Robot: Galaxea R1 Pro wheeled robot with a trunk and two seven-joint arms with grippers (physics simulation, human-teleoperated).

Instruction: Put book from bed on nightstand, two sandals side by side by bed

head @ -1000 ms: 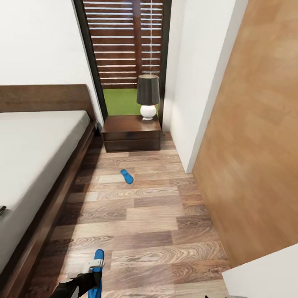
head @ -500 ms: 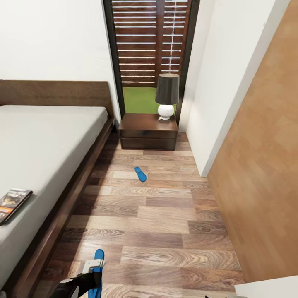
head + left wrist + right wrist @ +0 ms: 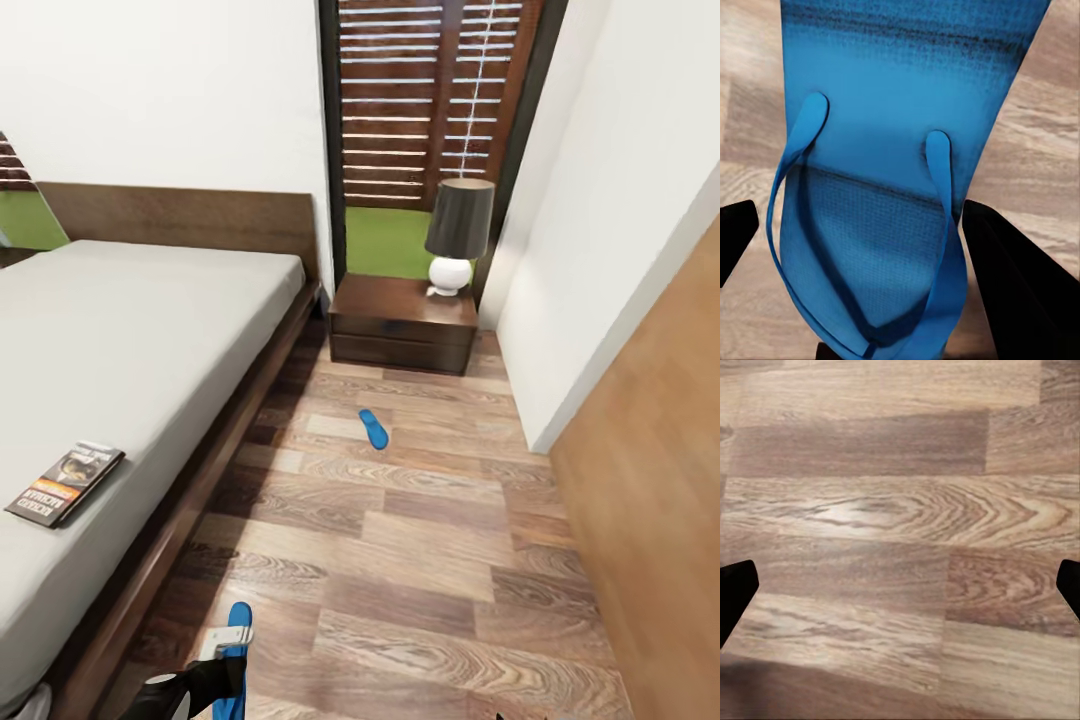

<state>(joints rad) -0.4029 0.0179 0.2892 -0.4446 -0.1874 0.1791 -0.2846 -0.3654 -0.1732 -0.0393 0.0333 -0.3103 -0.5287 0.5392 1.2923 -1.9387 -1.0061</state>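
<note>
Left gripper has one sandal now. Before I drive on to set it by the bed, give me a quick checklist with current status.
1. Held sandal sits between the left gripper fingers: ok; firmness of grip cannot tell.
2. Second sandal located on the floor between the bed and the white wall, short of the nightstand: ok.
3. Sandals side by side next to the bed: not ok, they lie far apart.
4. Book still on the mattress near its edge: not ok, not yet moved.
5. Nightstand top has free space beside the lamp: ok.
6. Right gripper free, over bare floor: ok.
</note>
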